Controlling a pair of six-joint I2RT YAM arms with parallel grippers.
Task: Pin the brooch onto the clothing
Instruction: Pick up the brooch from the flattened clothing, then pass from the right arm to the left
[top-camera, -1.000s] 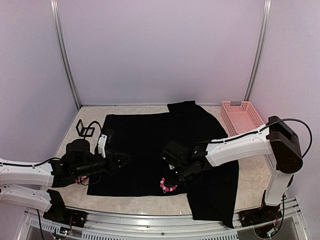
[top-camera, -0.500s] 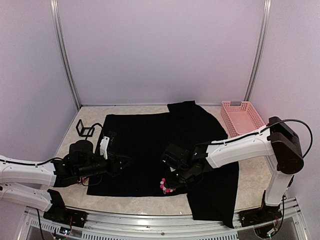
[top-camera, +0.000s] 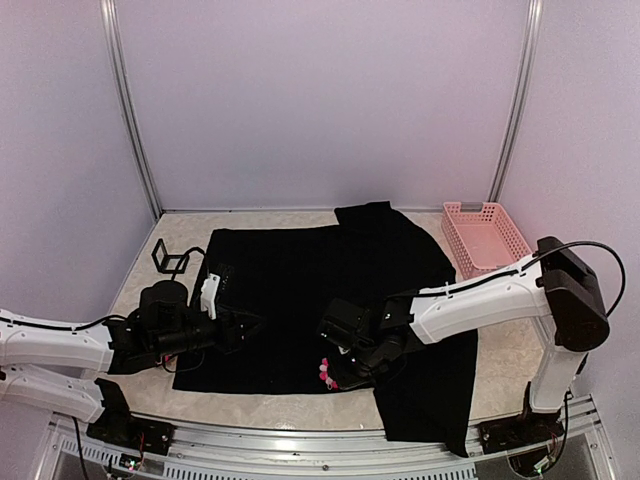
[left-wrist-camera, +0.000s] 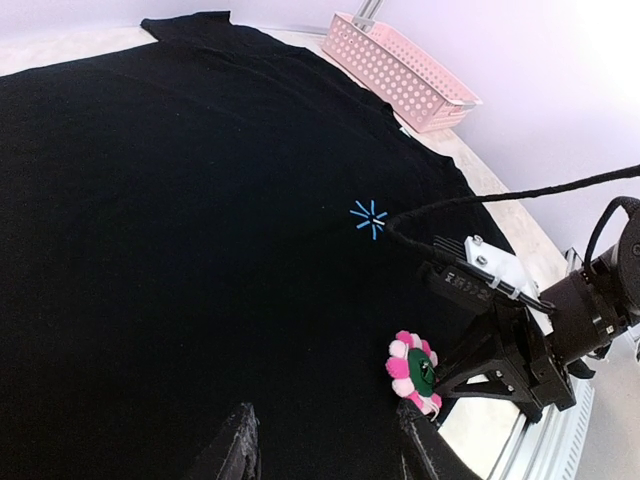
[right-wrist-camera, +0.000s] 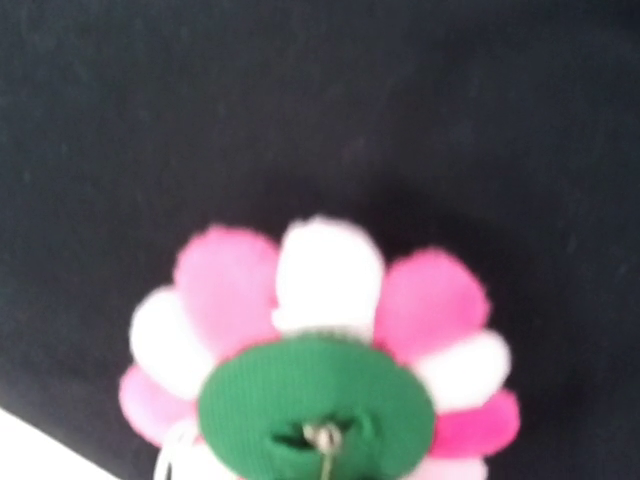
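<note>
While brooch (left-wrist-camera: 413, 372) is over clothing (top-camera: 300, 290), basket (top-camera: 483, 235), stand (top-camera: 168, 258) sit well apart

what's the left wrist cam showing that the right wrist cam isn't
Left wrist only: the blue starburst mark, the pink basket, the right gripper closing on the brooch, and the left gripper, open. Right wrist only: a blurry close-up of a small metal fitting in the brooch's green back. Both: the brooch's pink and white petals over the black T-shirt.
</note>
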